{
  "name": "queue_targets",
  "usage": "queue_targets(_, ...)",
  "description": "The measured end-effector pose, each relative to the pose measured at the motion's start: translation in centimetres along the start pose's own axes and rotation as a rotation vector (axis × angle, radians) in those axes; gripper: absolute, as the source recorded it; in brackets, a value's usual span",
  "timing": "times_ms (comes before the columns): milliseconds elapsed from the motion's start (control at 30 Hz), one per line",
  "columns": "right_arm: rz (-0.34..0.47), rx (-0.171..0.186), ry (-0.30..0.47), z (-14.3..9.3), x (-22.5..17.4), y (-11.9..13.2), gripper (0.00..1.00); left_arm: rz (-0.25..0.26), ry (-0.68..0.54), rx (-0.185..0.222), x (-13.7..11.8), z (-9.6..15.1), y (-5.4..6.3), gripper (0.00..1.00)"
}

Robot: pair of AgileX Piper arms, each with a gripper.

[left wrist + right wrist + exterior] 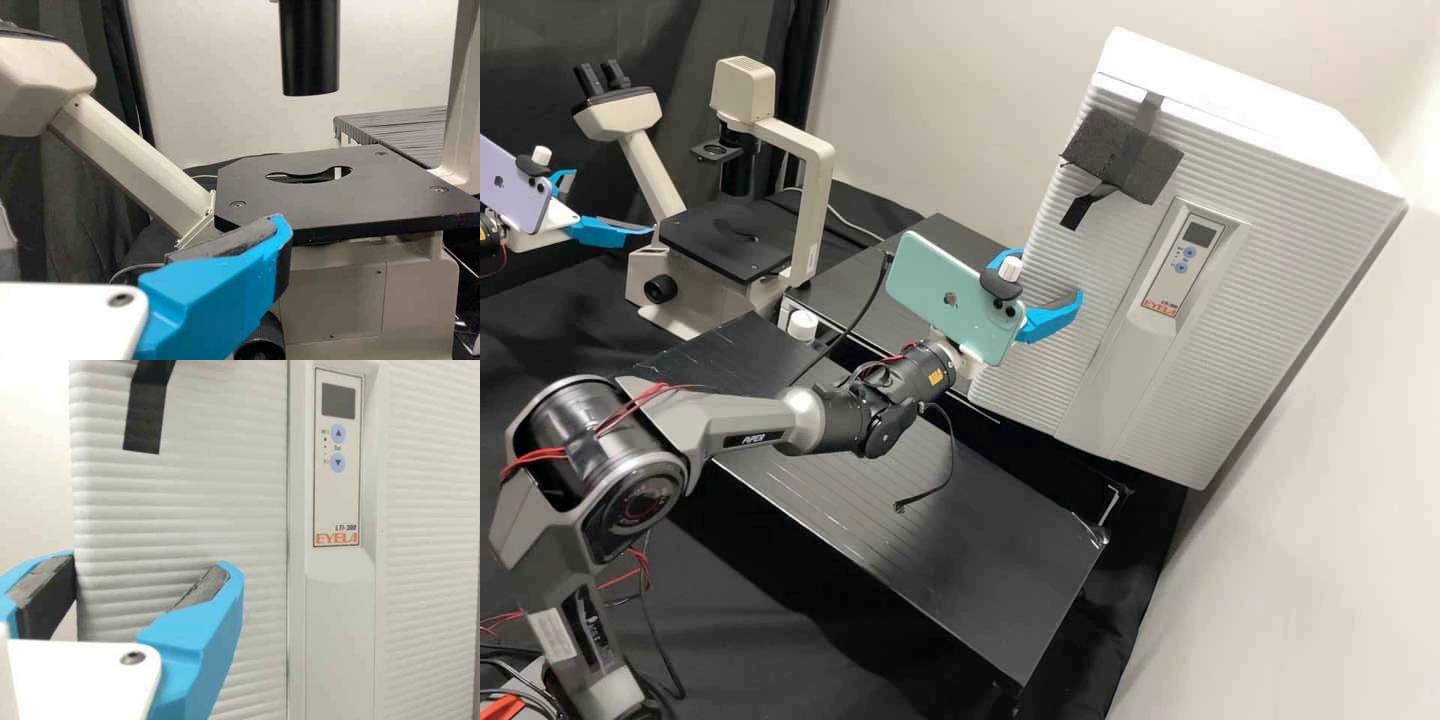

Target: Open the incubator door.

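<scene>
- The incubator (1300, 190) stood at the far right of the high view, and its door (1105, 260), the ribbed white front, looked shut.
- A dark foam pad (1130, 155) was fixed with black tape near the door's upper corner, and a loose end of the tape (1077, 212) hung below it.
- On the front was a control panel (1180, 262) with a small dark screen and two round blue buttons.
- The right hand (1053, 272) was spread wide, its two blue fingers just in front of the door, near the edge on the pad's side. I could not tell whether either finger touched it.
- Dark grey pads lined the inner faces of those fingers.
- A green phone (940, 290) was mounted on the right arm, just behind the hand.
- The left hand (613, 202) was also wide, beside the microscope (815, 175) and well apart from the incubator.
- A purple phone (518, 190) sat on the left arm.
- The microscope had a flat black stage (315, 199) with a cutout in it.
- The black tabletop (950, 540) ran in front of the incubator.
</scene>
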Motion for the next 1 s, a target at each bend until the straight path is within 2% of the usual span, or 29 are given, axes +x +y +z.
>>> queue_targets(333,0.019,-0.023,0.019,0.7,-3.1,1.6,0.00,0.000,0.000,0.000,0.0,0.0,0.0,1.00)
queue_targets(467,0.047,-0.037,0.012,0.9,-5.0,2.2,0.00,0.000,0.000,0.000,0.0,0.0,0.0,1.00)
queue_targets(667,0.134,-0.036,-0.028,0.6,-8.2,3.0,0.00,0.000,0.000,0.000,0.0,0.0,0.0,1.00)
queue_targets(700,0.152,-0.043,-0.037,0.6,-8.7,3.1,1.00,0.000,0.000,0.000,0.0,0.0,0.0,1.00)
queue_targets(733,0.163,-0.051,-0.046,0.6,-9.1,3.1,1.00,0.000,0.000,0.000,0.0,0.0,0.0,1.00)
queue_targets(867,0.242,-0.042,-0.094,0.3,-10.6,3.3,1.00,0.000,0.000,0.000,0.0,0.0,0.0,1.00)
queue_targets(1000,0.368,-0.030,-0.099,-0.5,-12.6,4.1,1.00,0.000,0.000,0.000,0.0,0.0,0.0,1.00)
